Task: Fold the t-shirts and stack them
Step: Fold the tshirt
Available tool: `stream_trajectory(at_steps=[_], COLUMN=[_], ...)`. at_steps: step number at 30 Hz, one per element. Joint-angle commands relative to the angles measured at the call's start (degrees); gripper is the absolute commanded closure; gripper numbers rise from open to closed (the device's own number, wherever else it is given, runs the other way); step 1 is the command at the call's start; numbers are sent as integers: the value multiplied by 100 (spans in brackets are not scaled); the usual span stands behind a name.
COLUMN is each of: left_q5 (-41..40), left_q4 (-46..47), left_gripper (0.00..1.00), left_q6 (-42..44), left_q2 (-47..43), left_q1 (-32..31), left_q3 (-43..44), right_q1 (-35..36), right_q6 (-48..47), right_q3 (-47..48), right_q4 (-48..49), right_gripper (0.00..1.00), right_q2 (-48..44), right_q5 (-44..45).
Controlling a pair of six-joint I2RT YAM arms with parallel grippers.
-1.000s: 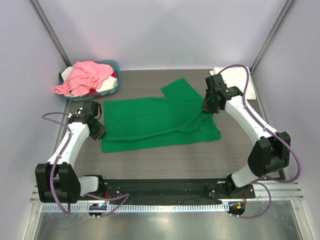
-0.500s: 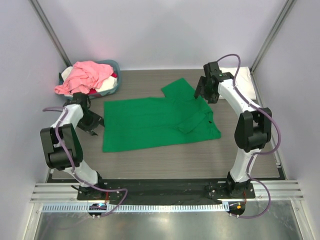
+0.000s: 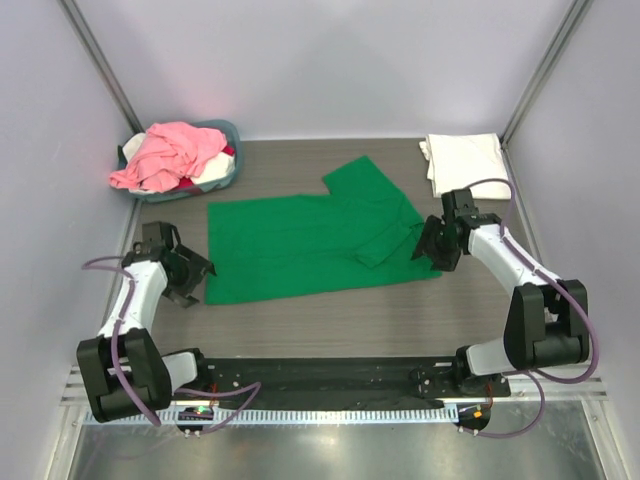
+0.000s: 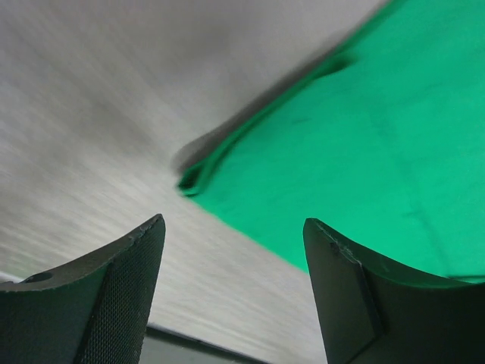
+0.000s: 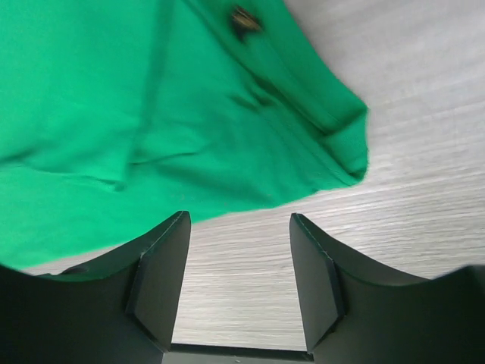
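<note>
The green t-shirt (image 3: 310,240) lies spread across the middle of the bench (image 3: 330,320), with one sleeve doubled over near its right side. The left end effector (image 4: 235,227) stands open and empty just off the shirt's near-left corner. The right end effector (image 5: 239,220) is also open and empty, at the near-right corner.

The likely trouble is an uneven pick. The left corner looks rolled under, so the fingers might pinch one layer only and the fold would skew. The loose sleeve could also bunch.

Counted:
- one green shirt
- one folded white t-shirt (image 3: 463,160) at the far right
- one basket (image 3: 232,132) holding a pink t-shirt (image 3: 170,150), with red and white cloth beneath that cannot be counted
- two end effectors
</note>
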Motion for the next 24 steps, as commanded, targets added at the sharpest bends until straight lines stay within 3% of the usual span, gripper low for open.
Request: stream_trajectory(at_steps=[1,16,24], left_q5=[256,273,142], left_q4=[383,1104,1192], left_gripper=[26,31,36], left_q6=[-280,-667,-606], left_q2=[-125,-161,-143], left_q1=[1,-8,-8], left_q3=[-466,-1382,-1399], right_q1=[-208,-499,-516], right_q6=[-7,-16,-7], right_q3=[-365,-936,-1034], right_q4=[556,1154,926], right_gripper=[40,42,36], right_q2=[-55,516,-142], right_q5=[-377,-394,-184])
